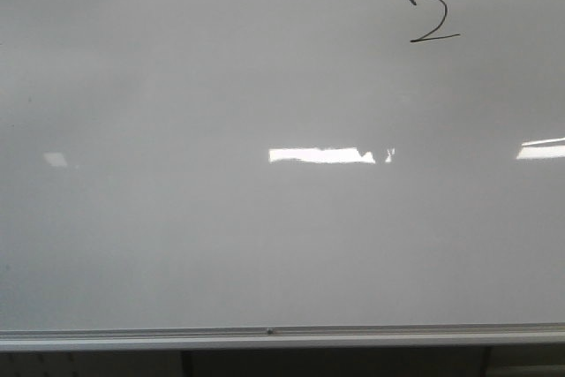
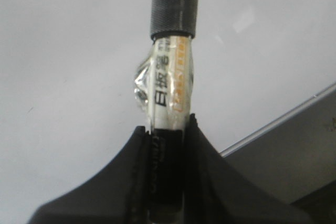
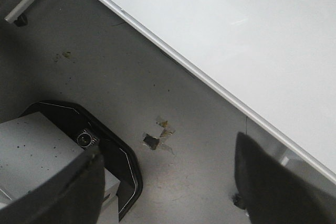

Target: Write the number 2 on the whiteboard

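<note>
left claw (image 2: 167, 137) pinching upright marker (image 2: 170, 85), board behind | whiteboard (image 1: 177, 245) fills front view, silver rail (image 1: 265, 336) along near edge | number 2 (image 1: 433, 18) upper right | right claw (image 3: 168, 182) spread, holding nothing, over floor (image 3: 157, 93)

Grey floor under the whiteboard

In the right wrist view the floor (image 3: 131, 77) is dull grey concrete, speckled with dark spots and a small yellowish stain (image 3: 66, 54). A crumpled scrap of debris (image 3: 159, 136) (part dark, part pale, too small to identify) lies on it. A black-edged machine base (image 3: 113, 150) with a grey top stands on the floor near the scrap, apart from it.
</note>
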